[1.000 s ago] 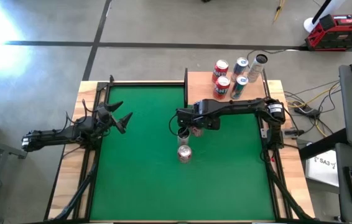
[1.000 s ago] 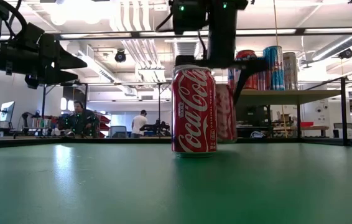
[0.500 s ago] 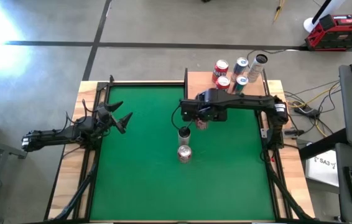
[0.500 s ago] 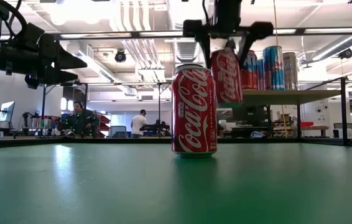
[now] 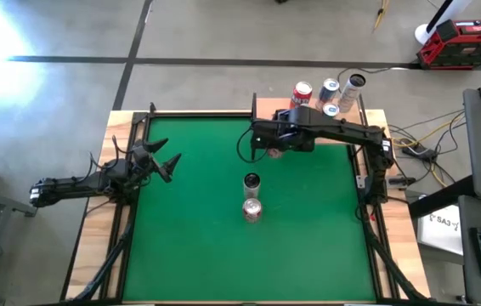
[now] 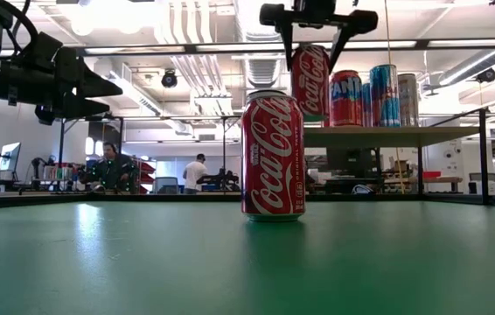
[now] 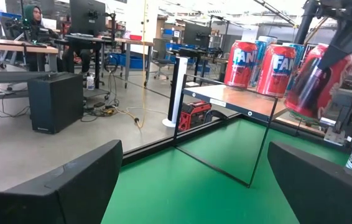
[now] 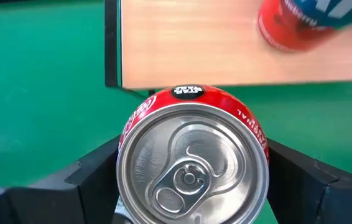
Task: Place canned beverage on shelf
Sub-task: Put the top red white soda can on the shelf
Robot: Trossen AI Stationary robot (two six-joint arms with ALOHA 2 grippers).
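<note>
Carrying a red can (image 6: 310, 80), the right gripper (image 8: 191, 180) pinches it above the shelf's (image 8: 226, 50) edge; lowering upright, apparently clear of neighbouring cans (image 5: 325, 89), suits best.

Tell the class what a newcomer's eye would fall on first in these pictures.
First, the red can hanging in the air, clamped in the right gripper near the shelf edge. Next, the big Coca-Cola can standing on the green table, with another can just behind it. Last, the row of cans already on the shelf.
</note>
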